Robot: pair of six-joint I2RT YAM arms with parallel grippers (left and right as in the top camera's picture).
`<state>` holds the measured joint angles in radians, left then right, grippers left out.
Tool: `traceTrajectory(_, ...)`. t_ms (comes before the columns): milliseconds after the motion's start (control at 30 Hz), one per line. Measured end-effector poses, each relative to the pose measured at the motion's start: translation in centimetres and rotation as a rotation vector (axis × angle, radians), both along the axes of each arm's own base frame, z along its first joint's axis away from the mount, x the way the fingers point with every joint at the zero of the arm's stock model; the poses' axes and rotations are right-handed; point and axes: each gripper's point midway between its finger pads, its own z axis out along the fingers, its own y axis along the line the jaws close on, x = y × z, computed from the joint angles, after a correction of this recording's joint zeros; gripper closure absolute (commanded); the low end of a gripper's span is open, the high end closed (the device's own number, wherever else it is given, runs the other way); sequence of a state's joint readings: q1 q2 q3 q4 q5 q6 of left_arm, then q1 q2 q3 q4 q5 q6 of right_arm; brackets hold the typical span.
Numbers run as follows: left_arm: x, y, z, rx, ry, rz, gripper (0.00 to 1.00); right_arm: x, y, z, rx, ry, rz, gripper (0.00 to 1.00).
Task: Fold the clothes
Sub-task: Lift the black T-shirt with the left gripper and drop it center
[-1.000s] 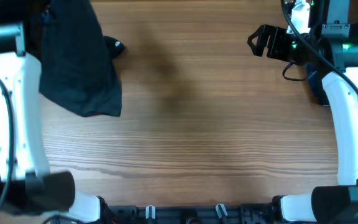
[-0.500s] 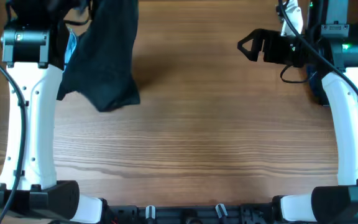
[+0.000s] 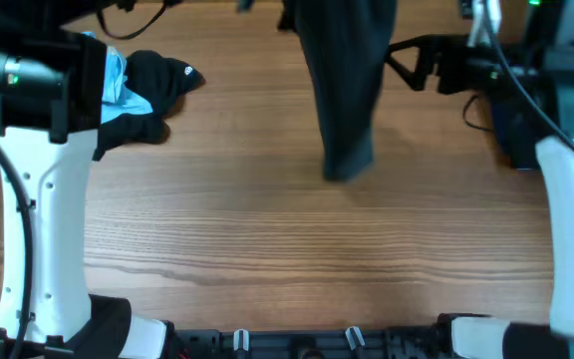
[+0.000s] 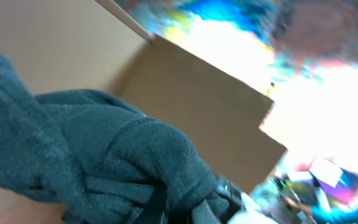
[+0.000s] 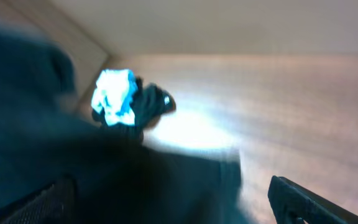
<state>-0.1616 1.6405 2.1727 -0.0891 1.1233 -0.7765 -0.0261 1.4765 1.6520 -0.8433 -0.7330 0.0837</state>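
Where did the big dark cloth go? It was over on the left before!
The left gripper, shut on the dark cloth, swung it rightward from the left side to the middle. It now hangs beside the open right gripper. That uncovered a black-and-blue pile on the left. The right gripper rose a little and turned, and the pile lies where its edge showed before.

Wooden table [image 3: 267, 239]: light brown, grain running left to right, darker streak at lower left. Black rail [image 3: 297, 347] with white clips along bottom edge of overhead frame. Dark blue object [image 3: 514, 130] at right edge, partly hidden, kind unclear. Left wrist view: beige panel [image 4: 210, 112] across middle, bright blurred colours at upper right. Right wrist view: same tabletop, glare patch at centre, pale wall [image 5: 229, 25] across top.
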Motion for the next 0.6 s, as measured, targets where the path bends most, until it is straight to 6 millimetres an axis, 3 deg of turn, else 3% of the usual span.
traceTrajectory(67, -0.7, 0.4, -0.9, 0.040, 0.025, -0.056, 0.96, -0.8, 0.0, 2.5, 0.000, -0.092, 0.006, 0.01)
traceTrajectory(133, -1.0, 1.0, -1.8, 0.072, 0.053, -0.097, 0.96, -1.1, 0.2, 3.5, 0.007, -0.128, 0.021, 0.04)
traceTrajectory(333, -2.3, 2.4, -4.1, 0.156, 0.101, -0.246, 0.96, -1.8, 1.8, 4.4, 0.073, -0.159, 0.140, 0.15)
traceTrajectory(600, 0.1, 2.8, -6.2, 0.165, 0.163, -0.275, 0.96, -4.0, 4.0, 5.4, 0.175, -0.200, 0.357, 0.12)
